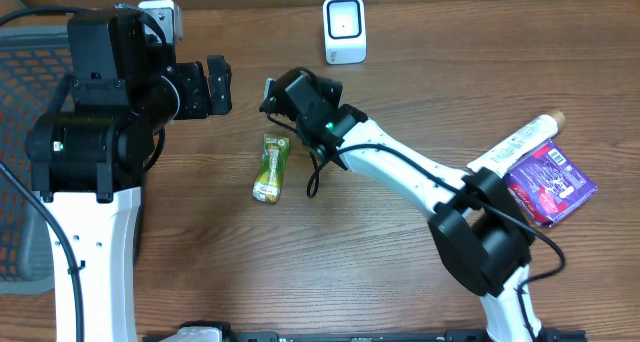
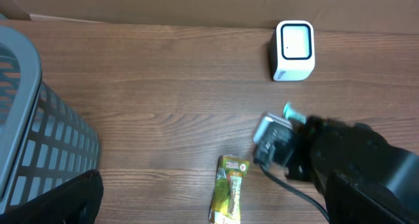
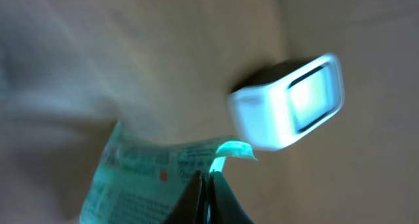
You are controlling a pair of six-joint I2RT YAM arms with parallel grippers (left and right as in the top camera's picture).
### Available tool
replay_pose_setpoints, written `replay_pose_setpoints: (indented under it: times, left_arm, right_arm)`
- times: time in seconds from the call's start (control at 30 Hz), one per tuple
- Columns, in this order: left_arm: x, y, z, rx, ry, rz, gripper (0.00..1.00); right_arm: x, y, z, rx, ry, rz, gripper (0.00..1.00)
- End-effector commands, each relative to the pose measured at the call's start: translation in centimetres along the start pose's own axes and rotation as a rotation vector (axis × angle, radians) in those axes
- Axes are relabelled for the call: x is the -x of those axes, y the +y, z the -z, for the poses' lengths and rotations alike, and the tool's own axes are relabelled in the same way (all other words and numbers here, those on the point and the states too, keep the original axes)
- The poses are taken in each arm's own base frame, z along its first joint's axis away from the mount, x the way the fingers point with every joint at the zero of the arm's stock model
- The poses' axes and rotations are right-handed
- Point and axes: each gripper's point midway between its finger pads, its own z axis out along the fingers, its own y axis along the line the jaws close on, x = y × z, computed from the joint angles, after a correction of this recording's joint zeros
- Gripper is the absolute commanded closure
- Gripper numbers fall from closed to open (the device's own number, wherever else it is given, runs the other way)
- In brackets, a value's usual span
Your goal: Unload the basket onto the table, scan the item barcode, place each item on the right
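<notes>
Right fingers clamp teal packet, near white barcode scanner, upper right of wrist frame. Scan likely pending. Left fingers wide, empty.

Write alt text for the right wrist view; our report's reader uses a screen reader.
Blurred close-up: the right gripper, shut, pinches the edge of a teal printed packet. A white box-shaped scanner stands beyond on the wooden table.
</notes>
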Motion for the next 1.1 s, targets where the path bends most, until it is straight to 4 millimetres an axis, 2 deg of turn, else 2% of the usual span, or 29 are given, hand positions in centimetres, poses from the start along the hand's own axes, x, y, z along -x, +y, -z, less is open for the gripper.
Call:
replay_pose_setpoints:
  times: [0.0, 0.1, 0.17, 0.2, 0.27, 0.37, 0.4, 0.43, 0.47, 0.5, 0.6, 0.67, 0.73, 0.87, 0.9, 0.93, 1.03, 1.07]
  left_arm:
    - [0.2, 0.2, -0.1, 0.008, -0.001, -0.009, 0.0]
    - [0.2, 0.2, -0.1, 0.008, -0.001, -0.009, 0.0]
    - [0.2, 0.2, -0.1, 0.008, -0.001, -0.01, 0.0]
    - [0.2, 0.2, -0.1, 0.008, -0.001, -0.01, 0.0]
    - [0.2, 0.2, -0.1, 0.008, -0.002, -0.01, 0.0]
    - [0.2, 0.2, -0.1, 0.008, -0.002, -0.01, 0.0]
    - [0.2, 0.2, -0.1, 0.008, -0.001, -0.009, 0.0]
    - [0.2, 0.2, -0.1, 0.008, -0.001, -0.009, 0.0]
    - [0.2, 0.2, -0.1, 0.008, -0.001, -0.01, 0.01]
    - [0.2, 0.2, -0.1, 0.008, -0.002, -0.01, 0.0]
    - [0.2, 0.2, -0.1, 0.008, -0.002, -0.01, 0.0]
    - [0.2, 0.2, -0.1, 0.008, -0.001, -0.01, 0.01]
    - [0.2, 0.2, -0.1, 0.008, -0.002, -0.01, 0.0]
    - [0.2, 0.2, -0.1, 0.008, -0.002, -0.009, 0.01]
    - [0.2, 0.2, -0.1, 0.008, -0.002, -0.01, 0.0]
    - [0.2, 0.2, -0.1, 0.008, -0.001, -0.009, 0.0]
    - [0.2, 0.2, -0.1, 0.008, -0.001, -0.01, 0.0]
    - [0.2, 0.2, -0.1, 0.008, -0.001, -0.009, 0.0]
  right_arm:
    - [1.4, -3.4, 7.2, 0.192, -0.15, -0.526, 0.96]
    - [-1.2, -2.2, 7.5, 0.373, -0.066, -0.737, 0.96]
    - [-3.0, -2.0, 6.8, 0.407, -0.003, -0.805, 0.96]
    - [-4.5, -2.5, 6.3, 0.399, 0.038, -0.841, 0.96]
    - [-5.7, -3.6, 5.7, 0.358, 0.059, -0.861, 0.96]
    - [-8.8, -8.7, 4.5, 0.042, 0.11, -0.879, 0.96]
    - [-9.2, -9.6, 4.5, -0.015, 0.116, -0.881, 0.96]
    - [-10.0, -12.2, 4.8, -0.18, 0.122, -0.891, 0.96]
    - [-10.3, -13.8, 5.1, -0.269, 0.115, -0.895, 0.96]
    - [-10.2, -13.8, 5.0, -0.265, 0.112, -0.884, 0.96]
    - [-10.0, -10.8, 4.3, -0.122, 0.143, -0.912, 0.96]
    - [-10.4, -7.7, 3.7, -0.001, 0.203, -0.964, 0.96]
    - [-10.8, -5.4, 3.1, 0.073, 0.257, -0.99, 0.96]
    - [-11.3, -2.8, 1.7, 0.124, 0.328, -0.985, 0.96]
    - [-11.0, -2.1, 1.5, 0.155, 0.328, -0.978, 0.92]
    - [-10.8, -1.8, 1.5, 0.177, 0.323, -0.971, 0.78]
    - [-11.0, -1.8, 1.3, 0.215, 0.318, -0.961, 0.24]
    - [-11.4, -1.9, 1.2, 0.22, 0.324, -0.971, 0.2]
